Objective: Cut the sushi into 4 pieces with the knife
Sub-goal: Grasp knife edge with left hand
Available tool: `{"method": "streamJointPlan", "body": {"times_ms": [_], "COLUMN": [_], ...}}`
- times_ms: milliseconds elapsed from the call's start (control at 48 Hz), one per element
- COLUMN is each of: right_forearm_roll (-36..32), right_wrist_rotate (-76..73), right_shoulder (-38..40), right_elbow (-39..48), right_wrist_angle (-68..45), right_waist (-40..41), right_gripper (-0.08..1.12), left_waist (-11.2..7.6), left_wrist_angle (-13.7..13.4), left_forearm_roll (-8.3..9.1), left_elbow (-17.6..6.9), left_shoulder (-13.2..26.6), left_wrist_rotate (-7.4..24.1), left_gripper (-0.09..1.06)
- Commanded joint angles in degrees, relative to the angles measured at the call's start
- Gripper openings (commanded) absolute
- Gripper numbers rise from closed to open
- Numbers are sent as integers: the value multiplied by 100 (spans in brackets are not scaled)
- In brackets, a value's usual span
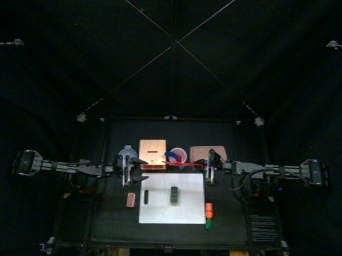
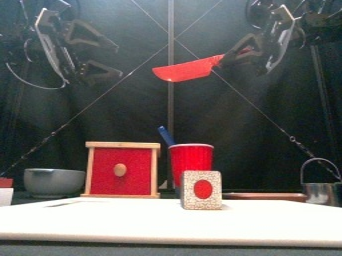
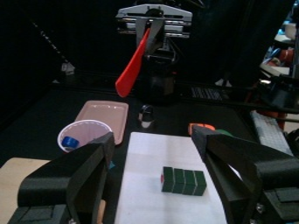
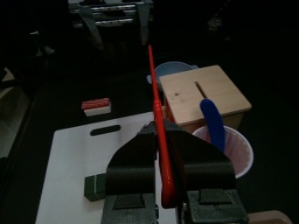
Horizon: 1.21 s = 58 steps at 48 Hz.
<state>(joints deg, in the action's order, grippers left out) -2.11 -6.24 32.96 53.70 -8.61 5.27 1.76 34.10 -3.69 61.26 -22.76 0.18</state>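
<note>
A dark green sushi roll (image 3: 184, 181) lies whole on the white cutting board (image 3: 146, 197). From the front it stands end-on (image 2: 202, 190), and it lies near the board's middle. My right gripper (image 4: 163, 166) is shut on the handle of the red toy knife (image 4: 156, 105), holding it high above the table (image 2: 187, 68). The left gripper (image 3: 158, 144) is open and empty, raised over the board's left side (image 1: 130, 165). The right gripper (image 1: 211, 165) hangs over the board's right side.
Behind the board stand the wooden box with a red drawer front (image 2: 122, 170), the red cup (image 2: 191, 160) holding a blue knife (image 2: 166, 134), and a pink tray (image 3: 103, 116). A blue-grey bowl (image 2: 54, 180) sits at the left, a metal pot (image 2: 318, 190) at the right. Small toys (image 1: 131, 200) (image 1: 210, 211) flank the board.
</note>
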Motion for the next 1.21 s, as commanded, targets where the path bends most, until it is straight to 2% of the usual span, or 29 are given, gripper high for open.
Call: {"method": "streamJointPlan", "body": {"times_ms": [21,125,250,438,562,771,1021,1125,1208], "right_forearm_roll": [-97,-158,-158,-141,-158,-167,-62,79,202], "right_wrist_rotate": [18,0,0,-9,0,0,-18,-26,-18], "right_shoulder": [-114,-193,-220,-255,-255,-255,-325,-492,-694], "right_elbow": [-114,-141,-141,-132,-132,-149,-149,-185,-281], "right_wrist_angle": [-79,-70,-79,-70,-70,-70,0,176,413], "right_waist": [-62,-97,-114,-158,-158,-149,-167,-220,-290], "right_gripper": [12,12,12,12,12,12,11,11,11], "left_waist": [-9,-9,18,62,158,202,220,193,176], "left_wrist_angle": [290,633,861,861,861,861,800,738,562], "left_forearm_roll": [202,404,431,457,457,448,457,545,668], "left_elbow": [-360,-519,-729,-940,-1002,-976,-914,-853,-809], "left_shoulder": [466,879,1222,1433,1441,1494,1547,1547,1547], "left_wrist_rotate": [18,18,18,18,9,9,9,9,0], "left_gripper": [100,100,100,96,86,63,43,34,29]}}
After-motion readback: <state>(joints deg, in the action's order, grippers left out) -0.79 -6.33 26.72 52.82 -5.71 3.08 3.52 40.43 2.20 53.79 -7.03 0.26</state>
